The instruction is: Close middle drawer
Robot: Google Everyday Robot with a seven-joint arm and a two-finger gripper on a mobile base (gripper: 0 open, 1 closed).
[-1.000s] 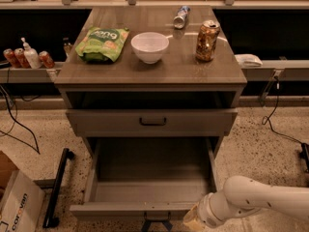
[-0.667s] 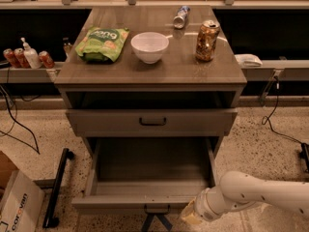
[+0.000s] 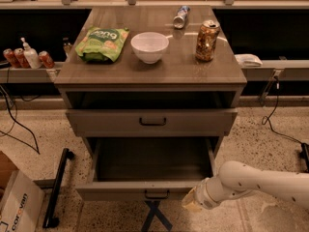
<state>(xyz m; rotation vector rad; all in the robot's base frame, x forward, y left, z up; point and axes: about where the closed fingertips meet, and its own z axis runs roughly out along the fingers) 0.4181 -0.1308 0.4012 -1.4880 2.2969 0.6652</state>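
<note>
The middle drawer (image 3: pixel 120 190) is a grey-brown wood-look box with a small dark pull handle (image 3: pixel 157 195). It is pulled far out of the cabinet and its inside looks empty. My gripper (image 3: pixel 189 203) is at the end of the white arm (image 3: pixel 251 182), low on the right. It is against the right end of the drawer's front. The uppermost drawer (image 3: pixel 152 122) stands slightly out above it. The lowest drawer is hidden.
On the cabinet top (image 3: pixel 178 66) are a green chip bag (image 3: pixel 102 43), a white bowl (image 3: pixel 150 46), a can (image 3: pixel 206 41) and a lying can (image 3: pixel 181 16). A cardboard box (image 3: pixel 17 202) and a black bar (image 3: pixel 57 187) are on the floor at the left. Cables run along both sides.
My gripper has moved forward against the drawer front. The middle drawer has slid a little way into the cabinet.
</note>
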